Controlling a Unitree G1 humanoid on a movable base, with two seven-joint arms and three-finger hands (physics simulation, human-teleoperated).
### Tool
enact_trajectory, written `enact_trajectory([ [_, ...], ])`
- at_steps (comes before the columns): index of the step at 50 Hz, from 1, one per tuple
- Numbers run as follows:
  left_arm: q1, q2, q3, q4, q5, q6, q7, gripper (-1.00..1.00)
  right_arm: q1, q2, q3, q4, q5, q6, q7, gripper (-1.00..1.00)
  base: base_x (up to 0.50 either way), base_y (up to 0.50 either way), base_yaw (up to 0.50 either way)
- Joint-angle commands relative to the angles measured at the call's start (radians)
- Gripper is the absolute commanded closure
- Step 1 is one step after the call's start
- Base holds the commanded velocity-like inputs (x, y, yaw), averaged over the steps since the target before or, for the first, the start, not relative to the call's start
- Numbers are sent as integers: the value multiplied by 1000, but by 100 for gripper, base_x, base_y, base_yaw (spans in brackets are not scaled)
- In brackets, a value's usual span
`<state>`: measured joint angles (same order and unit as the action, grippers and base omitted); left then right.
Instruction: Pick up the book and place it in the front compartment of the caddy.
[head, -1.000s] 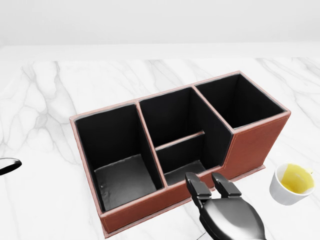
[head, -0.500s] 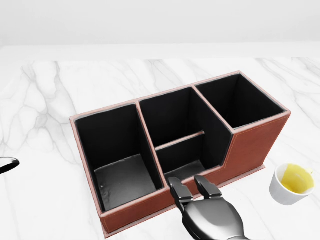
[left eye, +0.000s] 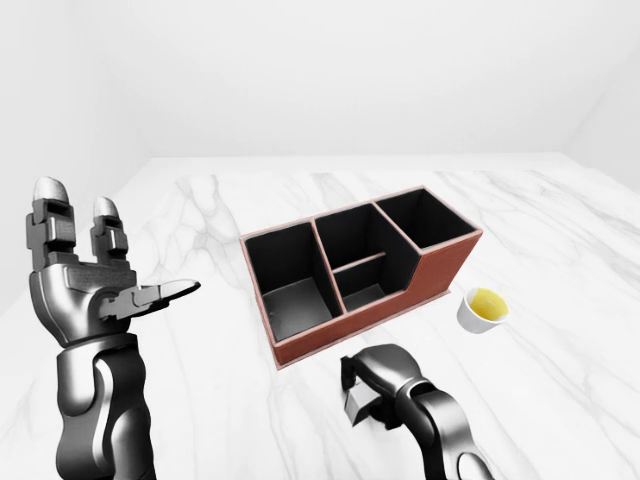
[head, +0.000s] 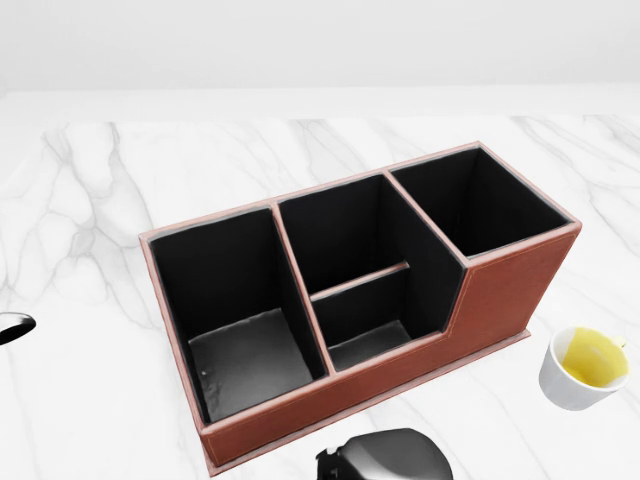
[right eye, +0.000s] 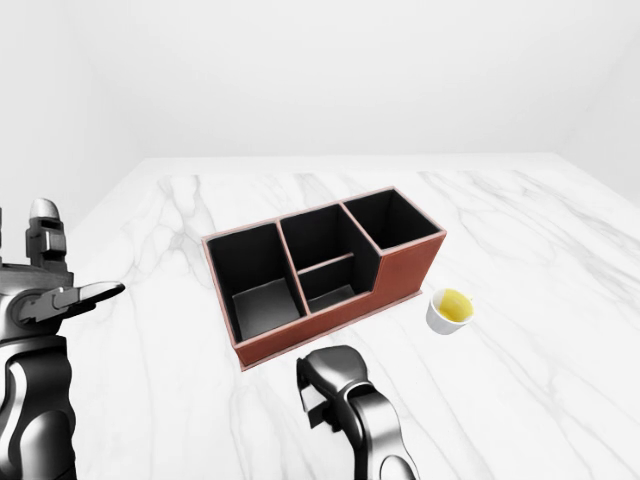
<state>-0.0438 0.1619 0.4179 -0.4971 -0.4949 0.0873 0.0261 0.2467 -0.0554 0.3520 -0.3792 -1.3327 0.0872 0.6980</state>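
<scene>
So the reddish-brown leather-look caddy with black-lined compartments (head: 500, 290) sits on the white marble tabletop (left eye: 560, 230), angled so its long side runs from lower left to upper right in the head view. All its compartments look empty: one big one on the left, a middle section split by a low divider, and one on the right.

A small white cup with yellow liquid in it (head: 587, 367) stands just right of the caddy's right end, not touching it.

The book is barely visible, just a pale bit of it at the right hand's fingers.

The right hand (left eye: 368, 392) is low on the table below the caddy in the left-eye view, close to its long wall but apart from it. Its fingers are curled under, and I honestly can't tell if they grip anything.

The left hand (left eye: 95, 285) is raised at the far left, well away from the caddy, fingers pointing up and thumb stuck out sideways, wide open and holding nothing.
</scene>
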Motion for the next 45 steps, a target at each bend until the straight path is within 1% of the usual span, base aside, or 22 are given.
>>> enact_trajectory([
  [1, 3, -2, -2, -6, 1, 0, 0, -100, 27, -19, 28, 21, 47, 0, 0, 100, 0, 0, 0],
  [11, 5, -5, -4, -12, 2, 0, -3, -100, 13, -18, 31, 12, 50, 0, 0, 100, 0, 0, 0],
  [23, 3, -5, -5, -9, 2, 0, -3, -100, -7, 1, 50, -91, -18, 0, 0, 100, 0, 0, 0],
  [26, 5, -7, -7, -10, 4, 0, -3, -100, -20, 14, 66, -162, -79, 0, 0, 100, 0, 0, 0],
  [28, 6, -7, -8, -12, 5, 0, -4, -100, -33, 29, 85, -227, -142, 0, 0, 100, 0, 0, 0],
  [31, 4, -7, -9, -7, 6, 0, -5, -100, -48, 59, 99, -280, -197, 0, 0, 100, 0, 0, 0],
  [35, 5, -8, -10, -7, 7, 0, -5, -100, -76, 85, 98, -314, -255, 0, 0, 100, 0, 0, 0],
  [43, 5, -10, -14, -2, 12, 0, -6, -100, -120, 148, 127, -383, -381, 0, 0, 100, 0, 0, 0],
  [45, 5, -9, -14, -4, 11, 0, -5, -100, -144, 175, 136, -398, -419, 0, 0, 100, 0, 0, 0],
])
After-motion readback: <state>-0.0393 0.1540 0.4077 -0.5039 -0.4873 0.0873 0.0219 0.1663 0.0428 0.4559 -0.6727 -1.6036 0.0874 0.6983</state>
